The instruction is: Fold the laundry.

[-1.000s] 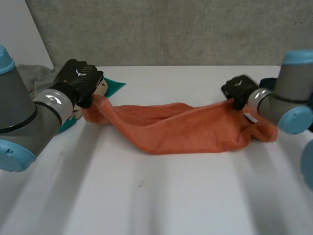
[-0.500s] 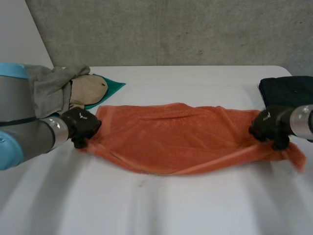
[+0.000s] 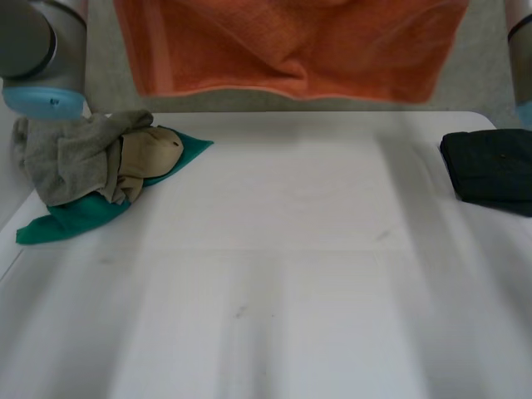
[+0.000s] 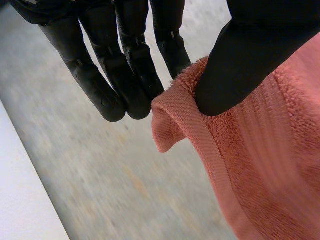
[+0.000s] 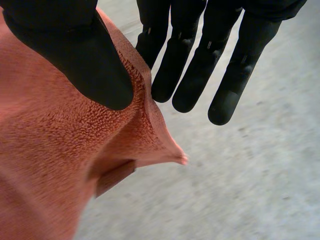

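- One piece is in hand. In the head view the orange towel (image 3: 291, 46) hangs spread wide, high above the far edge of the white table (image 3: 274, 283), with its lower hem free and no fold made in it yet.
- One dark cloth (image 3: 490, 170) lies folded flat at the table's right edge, which I take as finished work.
- Three pieces wait in a crumpled heap at the table's far left corner: a grey cloth (image 3: 71, 158) and a beige piece (image 3: 150, 151) on top of a teal cloth (image 3: 62, 218). By my reckoning, most of the folding is left.
- No basket or bin stands on the table, and every piece there lies straight on its top.
- In the left wrist view, the left hand (image 4: 245, 60) pinches one upper corner of the towel between thumb and fingertips, well above the table.
- In the right wrist view, the right hand (image 5: 75, 55) grips the other upper corner the same way, thumb pressed onto the terry.
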